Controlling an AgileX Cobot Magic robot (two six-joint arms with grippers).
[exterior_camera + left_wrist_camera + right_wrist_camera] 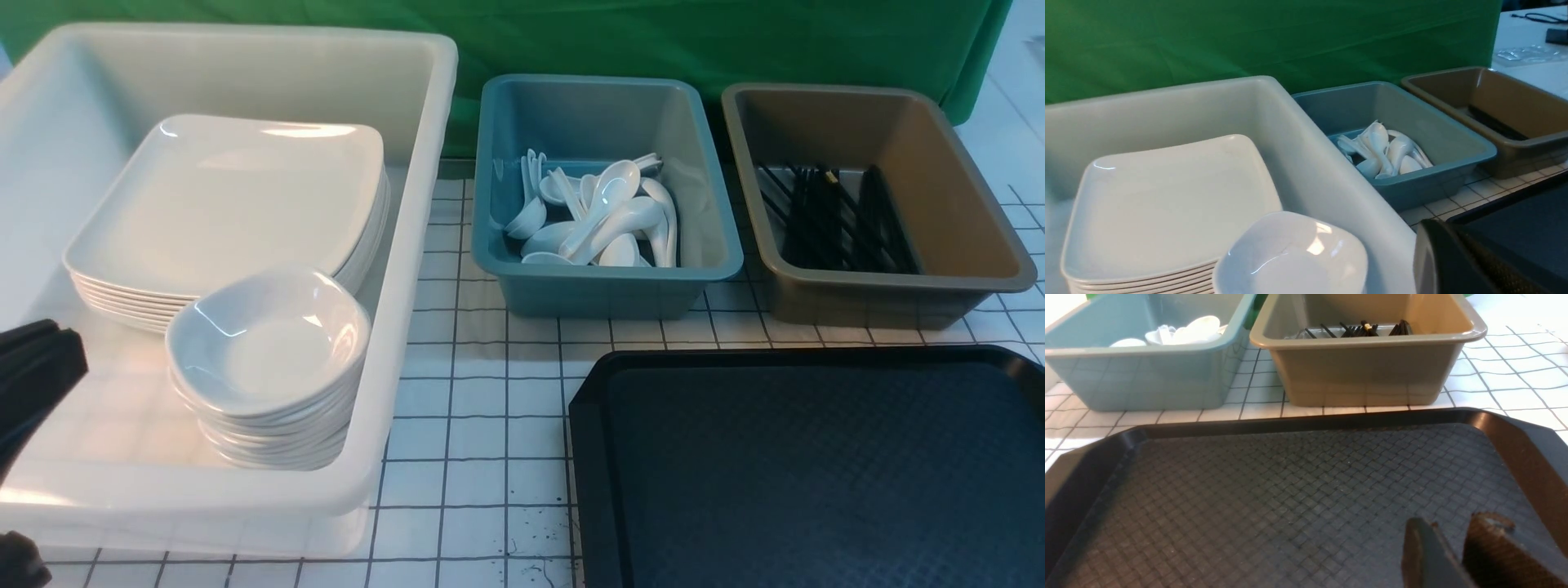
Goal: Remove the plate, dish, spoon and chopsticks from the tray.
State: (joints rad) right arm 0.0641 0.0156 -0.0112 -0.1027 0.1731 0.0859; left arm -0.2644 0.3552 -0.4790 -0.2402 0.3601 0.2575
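Observation:
The black tray (pixel 816 474) lies at the front right with nothing on it. A plate (pixel 237 196) tops a stack of plates in the white tub, and a dish (pixel 269 339) tops a stack of dishes in front of it. Spoons (pixel 600 216) lie piled in the blue tub. Chopsticks (pixel 833 220) lie in the brown tub. My left gripper (pixel 1437 228) is shut and holds nothing, beside the white tub's near corner. My right gripper (pixel 1453 524) hovers over the tray (pixel 1290 490), jaws a little apart, nothing between them.
The white tub (pixel 408 269) fills the left side. The blue tub (pixel 604 282) and the brown tub (pixel 890 286) stand side by side behind the tray. A green cloth (pixel 653 41) closes off the back. White gridded tabletop (pixel 482 425) shows between tub and tray.

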